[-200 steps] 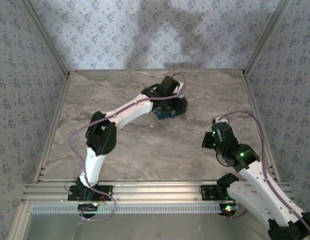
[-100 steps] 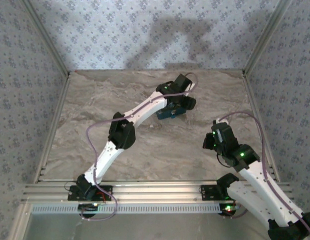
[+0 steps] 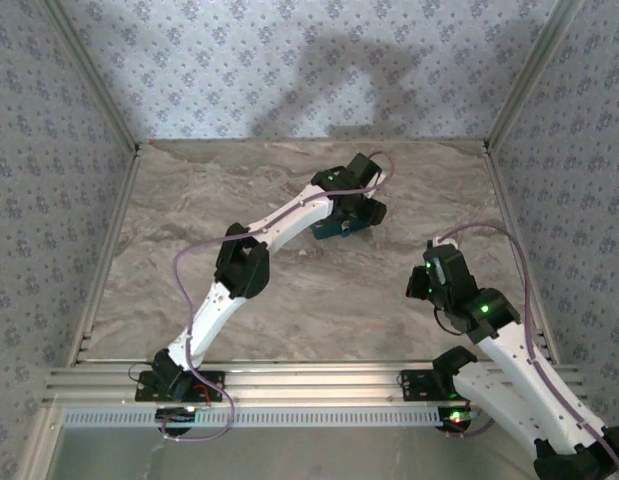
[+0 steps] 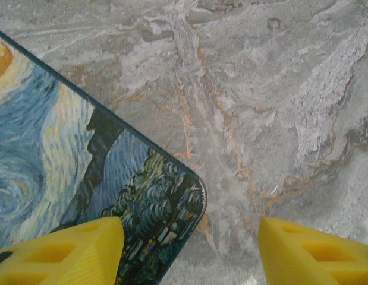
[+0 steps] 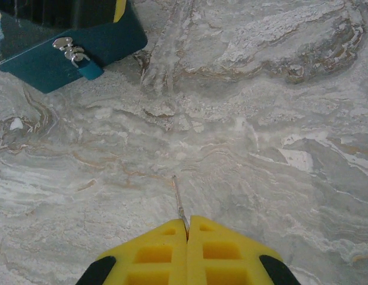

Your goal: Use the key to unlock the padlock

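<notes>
One key [image 5: 179,200] between right fingers [image 5: 153,256] — padlock [image 5: 88,69] on box [image 5: 30,71].

My left arm [image 3: 274,225] reaches far out over the middle, elbow bent low and forearm running up and to the right. Its wrist is turned down, and my left tool [image 4: 189,231] hangs with its yellow fingers spread wide apart, gripping nothing. My right arm [image 3: 514,365] stays folded back on its own side, wrist angled down and inward. My right tool [image 5: 188,225] has its fingers pressed flat together, pinching a thin key [image 5: 179,199] whose blade sticks out past the tips.
</notes>
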{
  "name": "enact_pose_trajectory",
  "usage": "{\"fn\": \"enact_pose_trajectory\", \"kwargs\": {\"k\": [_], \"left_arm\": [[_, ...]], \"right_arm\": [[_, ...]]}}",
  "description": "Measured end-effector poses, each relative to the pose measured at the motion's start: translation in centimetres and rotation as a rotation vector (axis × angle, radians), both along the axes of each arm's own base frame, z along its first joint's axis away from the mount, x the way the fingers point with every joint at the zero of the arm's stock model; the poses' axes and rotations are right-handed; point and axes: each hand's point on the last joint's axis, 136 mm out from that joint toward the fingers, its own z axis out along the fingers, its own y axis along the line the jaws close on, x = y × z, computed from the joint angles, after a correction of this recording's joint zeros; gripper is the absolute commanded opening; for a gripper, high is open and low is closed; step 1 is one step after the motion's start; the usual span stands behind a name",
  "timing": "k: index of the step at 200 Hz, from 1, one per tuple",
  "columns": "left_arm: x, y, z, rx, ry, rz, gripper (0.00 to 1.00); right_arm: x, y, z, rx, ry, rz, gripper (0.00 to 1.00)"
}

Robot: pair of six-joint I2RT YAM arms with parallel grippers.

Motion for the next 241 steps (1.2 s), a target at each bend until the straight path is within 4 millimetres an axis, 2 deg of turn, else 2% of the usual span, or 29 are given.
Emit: {"fn": "enact_pose_trajectory", "kwargs": {"k": [34, 96, 138, 168, 207, 241], "left_arm": [[-1.9, 1.8, 0.0, -0.003, 0.009, -0.004, 0.61], [-7.2, 6.1, -0.3, -0.044, 0.021, 0.002, 0.6], [-10.3, 6.9, -0.4, -0.095, 0.001, 0.001, 0.6], [-11.3, 7.0, -0.3, -0.127, -0.003, 0.008, 0.62], [-12.0, 7.0, 0.2, -0.145, 0.021, 0.009, 0.71], [-12.3, 8.6, 1.2, -0.159, 0.058, 0.03, 0.77]], "right_arm": [[0.1, 0.2, 0.2, 0.04, 0.004, 0.006, 0.0], [0.5, 1.7, 0.0, 0.155, 0.008, 0.049, 0.0], [1.0, 2.7, 0.0, 0.191, 0.002, 0.083, 0.0], [1.5, 3.3, -0.1, 0.204, 0.0, 0.105, 0.0], [2.1, 4.3, -0.4, 0.23, 0.006, 0.135, 0.0], [2.9, 5.4, -0.5, 0.261, 0.005, 0.175, 0.0]]}}
